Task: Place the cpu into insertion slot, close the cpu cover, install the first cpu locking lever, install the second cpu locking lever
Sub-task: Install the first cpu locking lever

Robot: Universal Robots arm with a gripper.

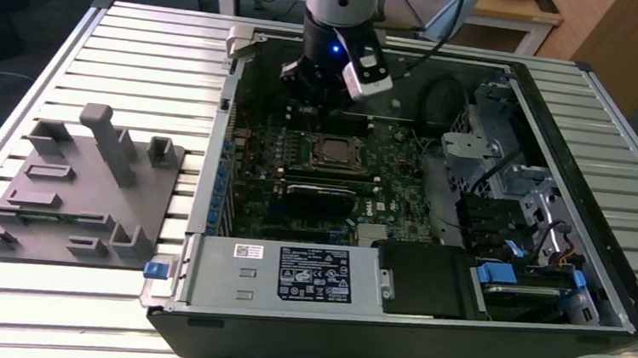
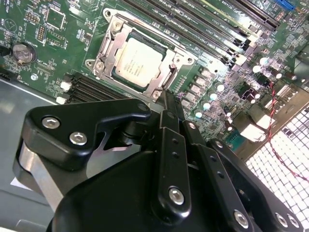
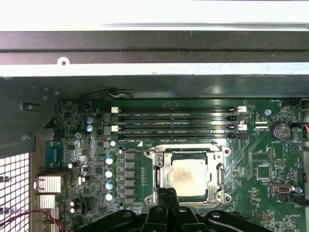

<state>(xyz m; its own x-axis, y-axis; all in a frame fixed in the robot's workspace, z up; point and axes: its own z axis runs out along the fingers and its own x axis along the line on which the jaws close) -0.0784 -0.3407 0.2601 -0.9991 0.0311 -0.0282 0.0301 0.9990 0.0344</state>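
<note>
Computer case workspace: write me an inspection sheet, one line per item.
Surface: slatted metal table, carrying the open computer case.
Job's things: chip lies in the socket on the green board. The cover lies flat around the chip. Whether the levers are latched cannot be told.
Clutter: grey fixture block on the table, to the exterior view's left of the case.
End effector: shut, tip at the socket's edge, nothing seen in it.
Cables: thin red-and-black wire beside the board; black cables inside the case.
Surroundings: wooden desks behind the table.
</note>
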